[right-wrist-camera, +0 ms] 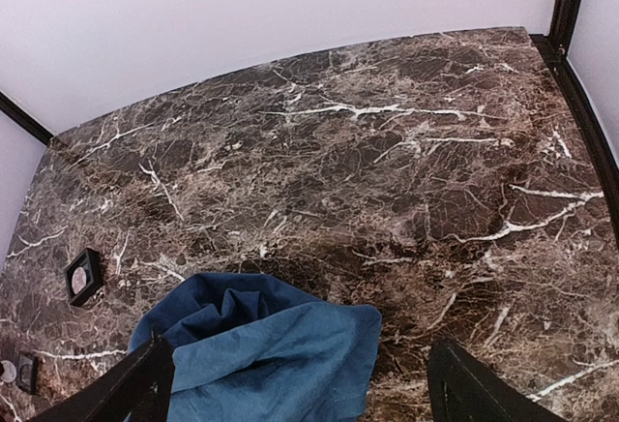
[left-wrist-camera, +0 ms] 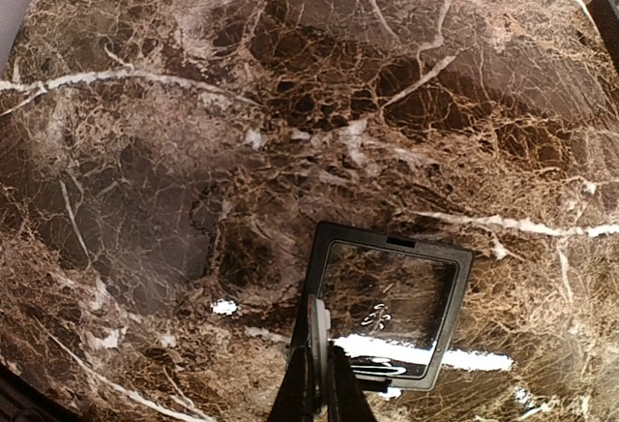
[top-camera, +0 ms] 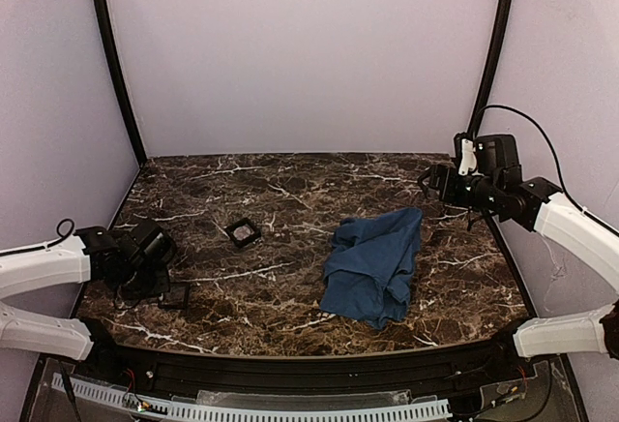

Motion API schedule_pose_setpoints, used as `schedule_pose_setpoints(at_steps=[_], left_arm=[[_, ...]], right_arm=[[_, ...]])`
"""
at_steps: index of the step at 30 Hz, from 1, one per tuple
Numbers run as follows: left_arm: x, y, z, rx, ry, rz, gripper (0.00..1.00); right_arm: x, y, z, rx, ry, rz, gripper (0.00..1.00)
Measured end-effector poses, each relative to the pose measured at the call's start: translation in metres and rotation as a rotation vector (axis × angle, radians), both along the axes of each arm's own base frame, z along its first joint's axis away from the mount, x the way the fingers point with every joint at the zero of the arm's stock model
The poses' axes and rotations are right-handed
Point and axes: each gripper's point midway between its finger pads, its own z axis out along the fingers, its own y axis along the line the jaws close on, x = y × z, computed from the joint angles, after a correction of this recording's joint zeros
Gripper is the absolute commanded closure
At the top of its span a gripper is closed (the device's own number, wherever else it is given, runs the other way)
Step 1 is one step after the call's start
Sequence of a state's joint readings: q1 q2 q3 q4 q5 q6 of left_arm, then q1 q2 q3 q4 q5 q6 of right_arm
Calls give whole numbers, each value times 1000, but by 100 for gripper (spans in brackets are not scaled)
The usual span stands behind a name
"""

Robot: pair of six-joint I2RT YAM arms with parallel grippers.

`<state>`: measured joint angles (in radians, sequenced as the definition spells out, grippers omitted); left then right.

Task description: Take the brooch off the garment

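My left gripper (left-wrist-camera: 322,364) is shut on the brooch (left-wrist-camera: 321,323), a thin pale piece seen edge-on between the fingertips. It holds it over the near-left rim of a small black square tray (left-wrist-camera: 455,296). In the top view this gripper (top-camera: 164,282) sits at the table's left front beside that tray (top-camera: 175,295). The blue garment (top-camera: 372,262) lies crumpled right of centre. My right gripper (right-wrist-camera: 305,393) is open wide and empty, raised above the garment's (right-wrist-camera: 261,345) far edge; in the top view it (top-camera: 440,185) is at the back right.
A second black square tray (top-camera: 243,233) holding something pale grey lies left of the garment; it also shows in the right wrist view (right-wrist-camera: 82,275). The marble table is walled at the back and both sides, with a black rail along its front edge (top-camera: 290,364).
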<state>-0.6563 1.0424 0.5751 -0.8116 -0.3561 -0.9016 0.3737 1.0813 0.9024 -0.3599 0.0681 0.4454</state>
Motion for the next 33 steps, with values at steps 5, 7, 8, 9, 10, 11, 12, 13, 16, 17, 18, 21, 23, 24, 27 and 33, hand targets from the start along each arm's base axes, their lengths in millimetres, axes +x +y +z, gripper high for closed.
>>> schedule_pose_setpoints(at_steps=[5, 7, 8, 9, 10, 11, 12, 13, 16, 17, 18, 21, 23, 24, 27, 33], left_arm=[[0, 0, 0, 2, 1, -1, 99], [0, 0, -2, 5, 6, -4, 99], [0, 0, -2, 6, 8, -5, 99], [0, -1, -3, 7, 11, -8, 99], [0, -1, -3, 8, 13, -9, 99], [1, -2, -4, 8, 13, -12, 99], [1, -2, -5, 8, 15, -14, 99], [2, -3, -5, 8, 16, -17, 99], [2, -4, -6, 10, 18, -25, 93], [2, -4, -6, 11, 20, -29, 91], [2, -4, -6, 11, 21, -33, 88], [3, -8, -7, -3, 24, -45, 82], [4, -11, -7, -16, 23, -52, 78], [4, -12, -7, -21, 22, -57, 75], [6, -17, -7, -40, 17, -71, 70], [10, -28, -4, -83, 5, -107, 32]], right_arm=[[-1, 0, -3, 7, 9, 2, 9], [-1, -1, -3, 10, 10, 3, 9], [-1, 0, -3, 11, 10, 4, 9], [-1, 0, -3, 12, 10, 6, 9], [-1, 0, -3, 12, 11, 7, 10], [-1, 1, -3, 14, 11, 8, 10], [-1, 1, -3, 15, 11, 8, 10], [-1, 1, -3, 16, 12, 8, 9], [-1, 1, -3, 17, 12, 8, 10], [-1, 1, -3, 17, 12, 8, 10], [-1, 1, -3, 17, 13, 9, 9], [-1, 1, -3, 18, 13, 8, 10], [-1, 1, -3, 18, 13, 7, 9], [-1, 1, -3, 19, 14, 6, 9], [-1, 1, -3, 20, 14, 6, 9], [-1, 1, -3, 22, 15, 4, 9]])
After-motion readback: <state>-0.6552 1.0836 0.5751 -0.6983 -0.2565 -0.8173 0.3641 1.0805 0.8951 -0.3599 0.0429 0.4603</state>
